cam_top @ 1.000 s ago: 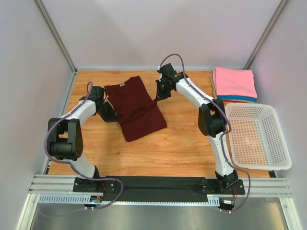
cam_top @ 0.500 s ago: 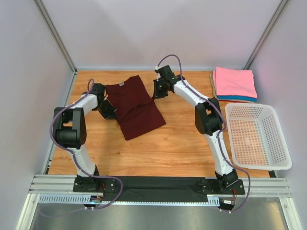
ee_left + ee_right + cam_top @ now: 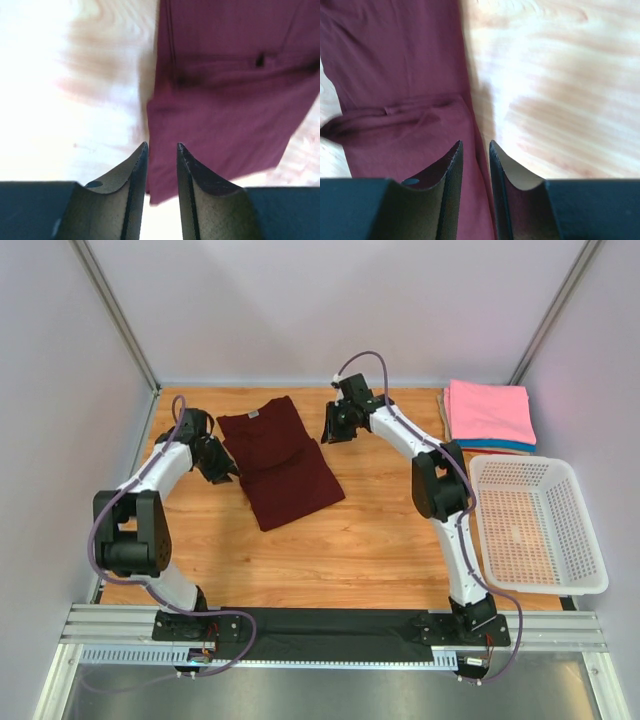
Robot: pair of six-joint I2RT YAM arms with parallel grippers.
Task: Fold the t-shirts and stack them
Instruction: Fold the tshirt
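A dark maroon t-shirt (image 3: 285, 465) lies partly folded on the wooden table, its neck label toward the back. My left gripper (image 3: 224, 472) hovers at the shirt's left edge, jaws slightly apart and empty; the left wrist view shows my left gripper (image 3: 162, 146) over the shirt's (image 3: 225, 90) edge. My right gripper (image 3: 328, 436) is at the shirt's right edge, jaws slightly apart and empty; the right wrist view shows my right gripper (image 3: 476, 144) above the shirt's (image 3: 395, 75) border. Folded tees are stacked at the back right, pink (image 3: 488, 412) on top of blue (image 3: 500, 446) and tan (image 3: 441, 410).
A white perforated basket (image 3: 540, 462) stands at the right edge, just in front of the folded stack. Bare wooden table (image 3: 380, 530) lies in front of the shirt. Walls and frame posts close the back and sides.
My left arm has drawn back to the left off the shirt's edge. My right gripper has shifted slightly toward the back. The shirt's lower part lies a little more compact.
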